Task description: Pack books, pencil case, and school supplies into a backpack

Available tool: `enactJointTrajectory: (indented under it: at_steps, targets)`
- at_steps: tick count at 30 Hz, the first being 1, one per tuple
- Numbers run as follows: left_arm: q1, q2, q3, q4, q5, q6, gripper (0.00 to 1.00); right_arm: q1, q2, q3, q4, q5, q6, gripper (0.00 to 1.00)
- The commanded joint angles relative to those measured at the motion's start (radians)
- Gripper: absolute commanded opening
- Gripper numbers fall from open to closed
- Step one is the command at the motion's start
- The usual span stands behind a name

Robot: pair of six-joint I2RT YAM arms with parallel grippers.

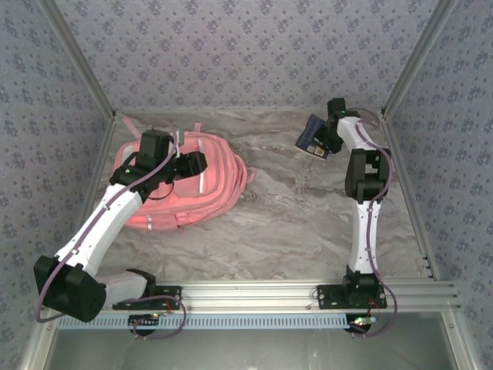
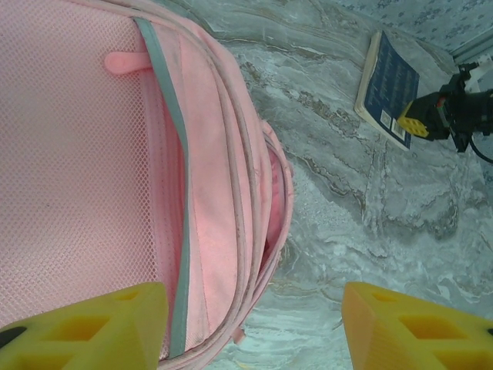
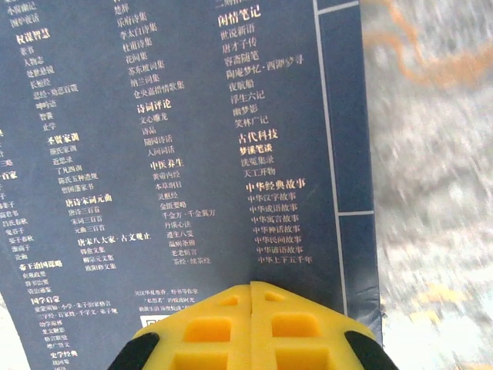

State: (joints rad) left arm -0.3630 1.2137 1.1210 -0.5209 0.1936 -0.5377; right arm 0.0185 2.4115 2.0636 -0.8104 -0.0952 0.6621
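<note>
The right gripper (image 3: 253,297) is shut over a navy book (image 3: 177,154), fingers pressed onto the cover. The book lies flat on the bench (image 1: 293,223), in the upper right of the overhead view. The pink backpack (image 1: 219,181) lies at centre left. The left gripper (image 2: 254,320) hangs spread beside its zip opening, grasping nothing, likely ready to widen the mouth
</note>
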Motion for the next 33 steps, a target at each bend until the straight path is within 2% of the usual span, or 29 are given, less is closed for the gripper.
enactJointTrajectory:
  at_steps: [1, 11, 18, 26, 33]
  targets:
    - [-0.011, 0.008, 0.032, 0.019, -0.005, -0.014, 0.61, 0.004, 0.013, -0.08, -0.145, 0.017, -0.024, 0.0]
    - [-0.079, 0.063, 0.081, -0.001, -0.027, -0.021, 0.61, 0.021, -0.099, -0.259, -0.126, -0.032, -0.068, 0.01]
    - [-0.129, 0.097, 0.097, 0.007, -0.038, -0.033, 0.62, 0.108, -0.132, -0.318, -0.197, -0.034, -0.004, 0.0]
    - [-0.163, 0.135, 0.088, 0.018, -0.035, -0.045, 0.62, 0.179, -0.295, -0.611, -0.032, -0.074, 0.074, 0.0]
    - [-0.232, 0.211, 0.114, 0.016, -0.034, -0.048, 0.62, 0.308, -0.424, -0.838, 0.044, -0.085, 0.076, 0.0]
